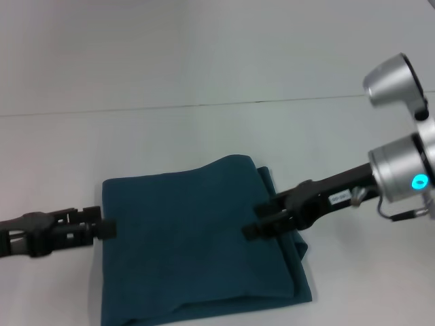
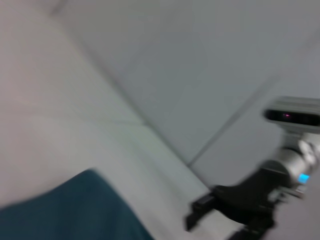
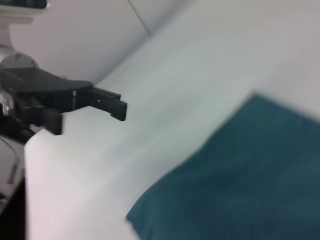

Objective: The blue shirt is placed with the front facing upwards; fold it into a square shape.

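Shirt status — the blue shirt (image 1: 197, 244) lies folded to a rough rectangle, lower centre of the head view on the white table (image 1: 204, 129), my left gripper (image 1: 102, 227) at its left edge and my right gripper (image 1: 262, 221) over its right part — both pairs of jaws apart, holding nothing.

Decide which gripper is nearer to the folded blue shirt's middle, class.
The right. The right gripper hangs over the blue shirt, inside its right edge. The left gripper sits just at the shirt's left edge, farther from the middle.
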